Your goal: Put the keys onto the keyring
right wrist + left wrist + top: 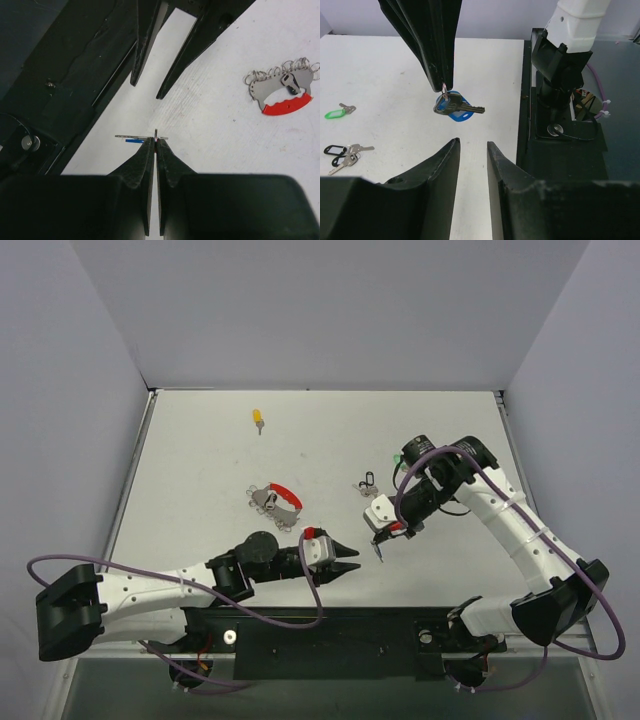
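Observation:
My right gripper point(381, 547) is shut on the blue key point(456, 108), which hangs from its fingertips point(444, 86) above the table. In the right wrist view the blue key point(134, 139) shows edge-on at the pinched tips of the right gripper point(156, 140). My left gripper point(472, 145) points at the key from just below and stands open, a narrow gap between its jaws and nothing in it. From above, the left gripper point(347, 567) lies just left of the key. The keyring point(276, 501), silver with a red arc, rests on the table left of both grippers; the right wrist view has the keyring point(281, 92) at upper right.
A yellow key point(258, 419) lies far back on the table. A green key point(397, 461) and black keys point(366, 483) lie near the right arm; the left wrist view shows the green key point(335, 114) and black keys point(339, 153) at left. The black base bar point(330, 635) runs along the near edge.

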`<action>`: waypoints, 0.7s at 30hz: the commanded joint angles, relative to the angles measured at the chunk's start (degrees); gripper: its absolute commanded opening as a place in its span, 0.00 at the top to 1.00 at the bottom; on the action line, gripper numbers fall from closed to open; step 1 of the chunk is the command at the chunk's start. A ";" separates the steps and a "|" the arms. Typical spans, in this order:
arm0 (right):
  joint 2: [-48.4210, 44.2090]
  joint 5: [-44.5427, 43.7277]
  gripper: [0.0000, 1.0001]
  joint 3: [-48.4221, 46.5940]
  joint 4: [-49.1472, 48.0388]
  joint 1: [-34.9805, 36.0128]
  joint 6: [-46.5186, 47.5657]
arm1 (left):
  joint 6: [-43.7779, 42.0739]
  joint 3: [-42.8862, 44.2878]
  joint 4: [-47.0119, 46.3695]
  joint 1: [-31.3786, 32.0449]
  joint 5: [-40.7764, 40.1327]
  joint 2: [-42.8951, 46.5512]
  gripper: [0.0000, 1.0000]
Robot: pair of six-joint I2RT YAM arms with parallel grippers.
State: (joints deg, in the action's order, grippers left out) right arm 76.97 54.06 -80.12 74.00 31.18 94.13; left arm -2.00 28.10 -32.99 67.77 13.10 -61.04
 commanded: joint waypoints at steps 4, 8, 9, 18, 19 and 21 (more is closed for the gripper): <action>-0.33 6.05 1.00 1.37 14.95 -0.33 7.12 | -2.48 1.96 -7.96 1.58 -6.50 -2.95 0.66; 0.02 6.76 1.00 2.07 15.12 -0.59 7.65 | -2.57 1.70 -10.06 1.84 -8.70 -3.39 0.67; -0.06 6.93 1.00 2.16 15.21 -0.68 7.74 | -2.48 1.52 -10.42 2.02 -9.14 -3.56 0.68; 0.20 8.69 1.00 2.95 15.83 -1.73 9.23 | -2.57 2.40 -12.36 2.89 -8.62 -5.32 0.72; 0.20 8.86 1.00 3.04 15.91 -1.82 9.23 | -2.57 2.49 -12.62 2.98 -8.53 -5.58 0.72; 0.20 9.22 1.00 3.30 15.91 -2.00 9.50 | -2.57 2.58 -13.06 3.16 -8.79 -5.94 0.72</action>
State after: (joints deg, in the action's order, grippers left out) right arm 76.97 58.98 -77.84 74.59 29.67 101.25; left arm -3.92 28.10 -41.39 70.32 4.54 -66.35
